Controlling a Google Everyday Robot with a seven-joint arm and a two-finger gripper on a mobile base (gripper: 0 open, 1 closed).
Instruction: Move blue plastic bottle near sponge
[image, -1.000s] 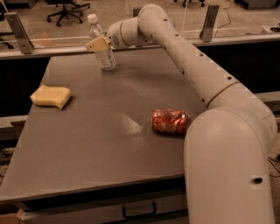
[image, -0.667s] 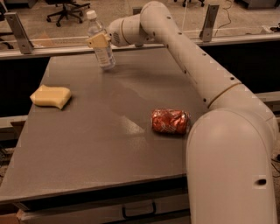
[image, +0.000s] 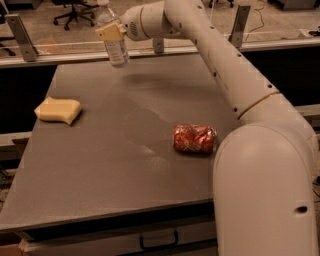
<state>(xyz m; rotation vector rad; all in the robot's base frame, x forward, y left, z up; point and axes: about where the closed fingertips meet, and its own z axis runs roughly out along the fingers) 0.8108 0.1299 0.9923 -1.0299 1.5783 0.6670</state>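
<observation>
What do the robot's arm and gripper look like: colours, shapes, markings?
The arm is glossy white, made of thick rounded links; a thin dark seam rings one link, and a small dark slot marks the big near shell. No loose cables show. The gripper, above the table's far edge at the blue plastic bottle, has pale yellow fingers.

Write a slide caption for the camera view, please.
Gripper holds blue plastic bottle near table's far edge, sponge lying apart.

Lab office: swivel chair (image: 75, 15) behind end effector (image: 114, 36)
</observation>
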